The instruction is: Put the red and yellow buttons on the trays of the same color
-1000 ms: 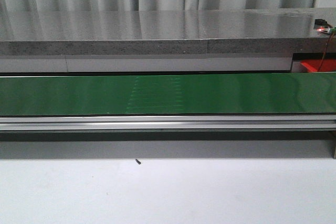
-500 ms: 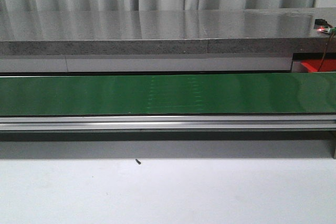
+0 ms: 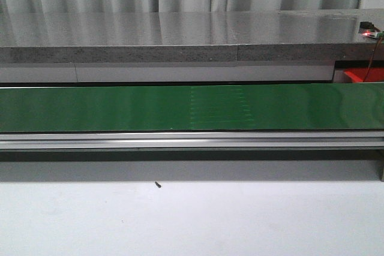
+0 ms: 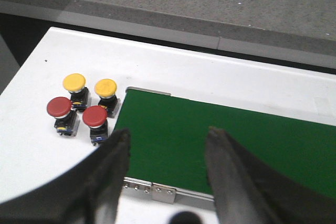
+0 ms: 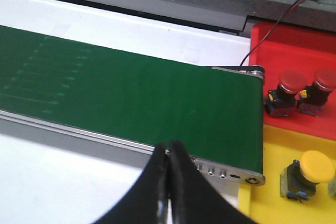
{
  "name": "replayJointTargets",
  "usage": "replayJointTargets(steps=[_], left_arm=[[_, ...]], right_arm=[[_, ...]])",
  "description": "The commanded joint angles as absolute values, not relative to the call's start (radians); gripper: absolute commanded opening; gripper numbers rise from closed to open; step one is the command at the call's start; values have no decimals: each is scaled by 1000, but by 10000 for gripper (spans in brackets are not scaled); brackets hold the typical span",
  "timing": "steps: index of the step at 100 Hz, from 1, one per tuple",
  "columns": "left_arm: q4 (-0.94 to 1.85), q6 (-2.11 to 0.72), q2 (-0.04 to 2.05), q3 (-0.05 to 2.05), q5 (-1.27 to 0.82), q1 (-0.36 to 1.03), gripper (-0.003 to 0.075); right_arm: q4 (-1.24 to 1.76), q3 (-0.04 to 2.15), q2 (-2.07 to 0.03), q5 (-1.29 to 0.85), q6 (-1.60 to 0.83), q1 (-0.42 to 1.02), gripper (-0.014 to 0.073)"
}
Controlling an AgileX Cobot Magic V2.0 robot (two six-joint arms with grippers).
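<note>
In the left wrist view, two yellow buttons [image 4: 74, 82] [image 4: 105, 86] and two red buttons [image 4: 59, 107] [image 4: 95, 116] stand in a cluster on the white table beside the end of the green belt [image 4: 220, 140]. My left gripper [image 4: 167, 136] hangs open over that belt end, empty. In the right wrist view, a red tray [image 5: 294, 51] holds two red buttons [image 5: 291, 81] [image 5: 325, 78], and a yellow tray [image 5: 273, 192] holds a yellow button [image 5: 315, 166]. My right gripper [image 5: 169, 147] is shut and empty, above the belt's near rail.
The green belt [image 3: 192, 107] spans the front view, with a grey stone ledge [image 3: 180, 34] behind it and white table in front. A red corner [image 3: 363, 75] and a small board with a lit LED [image 3: 369, 32] sit at far right.
A faint pattern on the belt surface has drifted to the right. Neither arm shows in the front view.
</note>
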State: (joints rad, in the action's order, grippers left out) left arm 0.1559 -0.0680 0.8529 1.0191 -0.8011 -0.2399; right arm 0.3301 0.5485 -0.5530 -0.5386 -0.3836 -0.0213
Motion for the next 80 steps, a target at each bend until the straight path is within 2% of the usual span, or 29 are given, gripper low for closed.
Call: replayJointTargets(steps=[1,40,60,80], left_arm=[[161,-56,931,1107,-747,-276,496],[166,-42,1391,1378,-821,-432,503],[190,-42,1614,1493,-913,-443,503],[198,-40,1743,1533,-925,-443,502]], right_arm=[[338,574,-551,-482,-384,-20,-68],[338,574,-551,-484,-384,-20,-68],[338,574,-551,-484,-384,-20,-68],[338,574,-551,-485,-384,-20,-68]])
